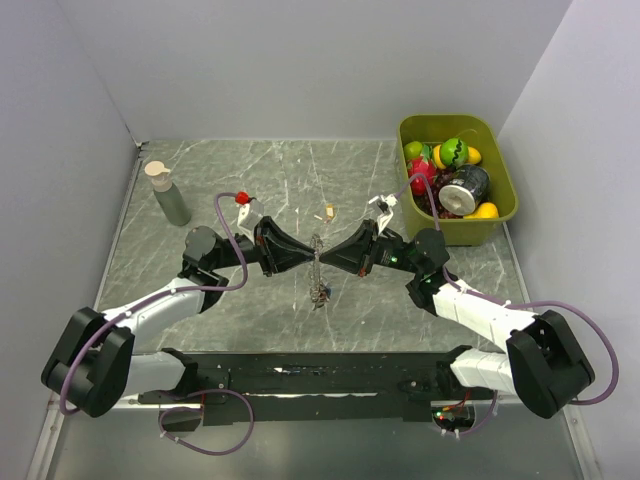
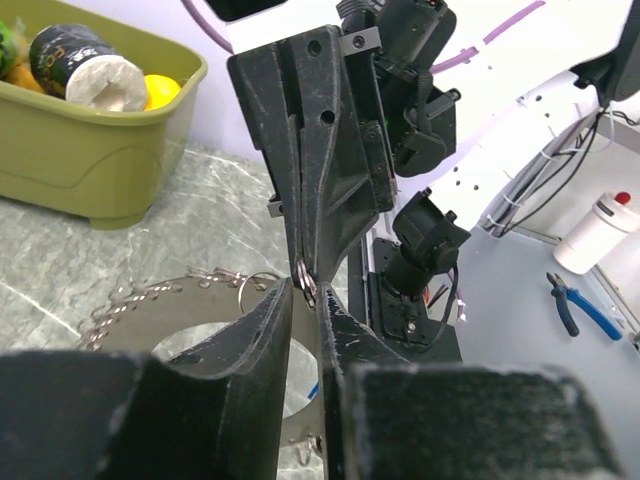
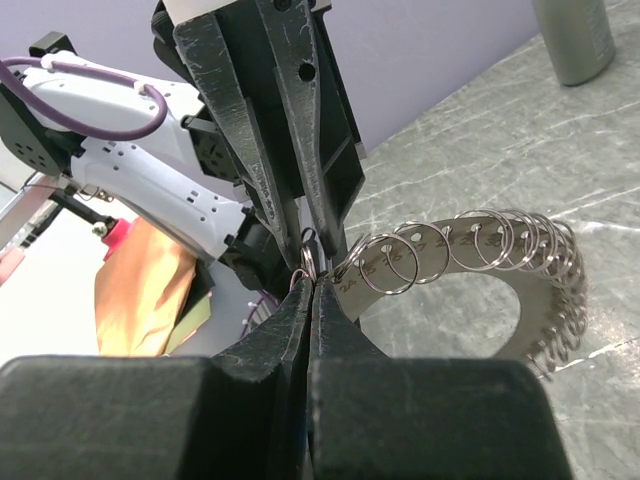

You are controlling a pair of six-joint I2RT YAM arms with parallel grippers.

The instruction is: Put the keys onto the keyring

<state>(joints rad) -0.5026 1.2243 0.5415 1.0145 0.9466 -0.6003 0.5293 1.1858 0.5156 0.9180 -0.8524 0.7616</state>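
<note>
The keyring (image 3: 470, 250) is a flat metal band with numbered holes, fringed with small split rings. It hangs on edge above the table between both arms (image 1: 318, 268). My right gripper (image 3: 312, 282) is shut on one split ring at the band's end. My left gripper (image 2: 305, 288) meets it tip to tip from the other side. Its jaws are narrowly apart and closing on the same small ring (image 2: 305, 280). The band (image 2: 170, 310) shows behind the left fingers. One tan key (image 1: 329, 211) lies on the table beyond the grippers.
A green bin (image 1: 503, 215) of toy fruit and a can stands at the back right. A grey bottle (image 1: 170, 196) stands at the back left. A small red piece (image 1: 242, 198) sits on the left arm.
</note>
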